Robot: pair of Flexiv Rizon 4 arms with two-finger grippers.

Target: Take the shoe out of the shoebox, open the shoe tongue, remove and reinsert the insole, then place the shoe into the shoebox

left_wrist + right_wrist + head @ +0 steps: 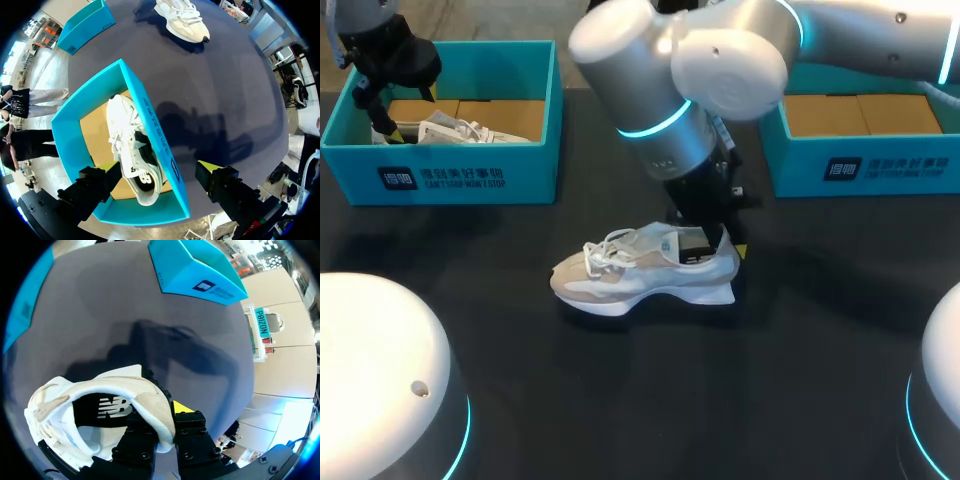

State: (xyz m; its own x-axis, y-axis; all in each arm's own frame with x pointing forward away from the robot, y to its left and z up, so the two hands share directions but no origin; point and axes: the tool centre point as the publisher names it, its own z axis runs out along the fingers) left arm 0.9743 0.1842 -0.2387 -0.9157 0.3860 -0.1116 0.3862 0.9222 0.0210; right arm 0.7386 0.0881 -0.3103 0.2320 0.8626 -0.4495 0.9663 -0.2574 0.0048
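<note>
Mid-table, right gripper [162,421] is clamped on the sneaker [620,280] heel, toe pointing sideways toward my left gripper [159,169], which hangs open

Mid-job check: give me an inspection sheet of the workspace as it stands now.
Surface: dark table, no damage seen.
Job's things: beige-and-white sneaker held upright just above mid-table; left shoebox holds a white sneaker; right shoebox shows only its cardboard floor.
Clutter: nothing seen.
Hands: right hand shut on the beige-and-white sneaker's heel collar, one finger inside; left hand open, straddling above the left shoebox's wall.
Cables: nothing seen.
Surroundings: nothing seen reaching over the table.
</note>
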